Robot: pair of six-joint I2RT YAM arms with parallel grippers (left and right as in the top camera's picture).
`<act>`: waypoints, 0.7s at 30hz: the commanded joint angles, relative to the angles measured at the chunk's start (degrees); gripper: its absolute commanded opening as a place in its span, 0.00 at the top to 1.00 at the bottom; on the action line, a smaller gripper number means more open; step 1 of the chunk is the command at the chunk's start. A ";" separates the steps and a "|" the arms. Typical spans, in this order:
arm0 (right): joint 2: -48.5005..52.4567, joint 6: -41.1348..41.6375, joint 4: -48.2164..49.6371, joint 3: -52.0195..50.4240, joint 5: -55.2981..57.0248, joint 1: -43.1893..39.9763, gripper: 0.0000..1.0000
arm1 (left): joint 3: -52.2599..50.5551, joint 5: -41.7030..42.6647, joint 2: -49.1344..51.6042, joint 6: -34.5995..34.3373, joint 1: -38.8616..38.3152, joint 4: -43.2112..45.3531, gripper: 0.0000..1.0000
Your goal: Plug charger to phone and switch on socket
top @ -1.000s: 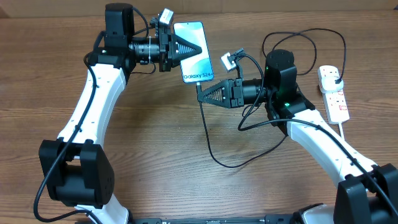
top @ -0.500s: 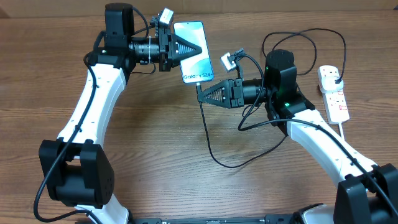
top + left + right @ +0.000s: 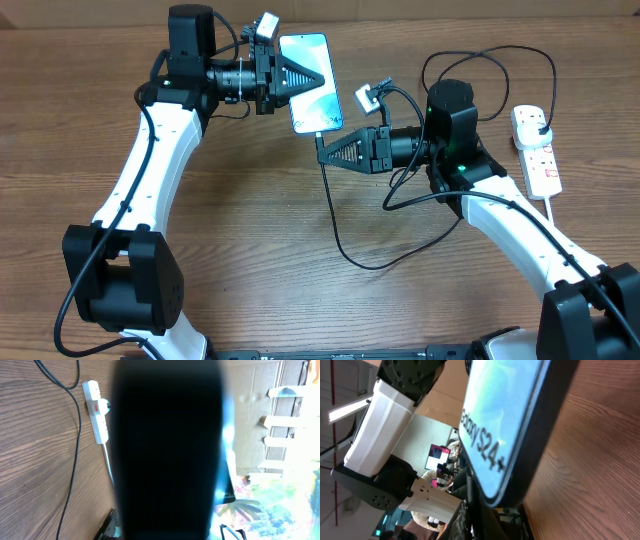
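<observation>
The phone [image 3: 313,92] is held above the table, screen up, with my left gripper [image 3: 322,77] shut on its upper part. In the left wrist view its dark back [image 3: 165,450] fills the middle. My right gripper [image 3: 321,149] is shut on the charger's connector end at the phone's bottom edge. The charger's black cable [image 3: 335,230] hangs down and loops across the table. The right wrist view shows the "Galaxy S24+" screen [image 3: 495,430] just above my right gripper [image 3: 495,522]; the connector tip itself is hidden. The white socket [image 3: 536,150] lies at the far right with a white plug in it.
The charger cable curls in a loop [image 3: 490,55] behind the right arm. The socket's white cord [image 3: 556,215] runs toward the front right. In the left wrist view the socket [image 3: 97,415] and cable [image 3: 76,435] lie on the wooden table [image 3: 250,240].
</observation>
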 commanded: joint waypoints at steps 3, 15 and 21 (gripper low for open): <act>-0.63 0.39 0.50 0.94 0.79 -0.94 0.96 | 0.81 3.32 -1.03 2.08 0.00 0.13 0.96; -0.63 1.68 -0.44 0.94 0.26 -2.38 0.96 | 0.81 3.61 -1.03 -0.81 0.22 0.79 0.96; -0.63 1.68 -0.37 0.92 0.15 -1.92 0.96 | 0.81 2.80 -1.03 -2.32 0.22 0.76 0.96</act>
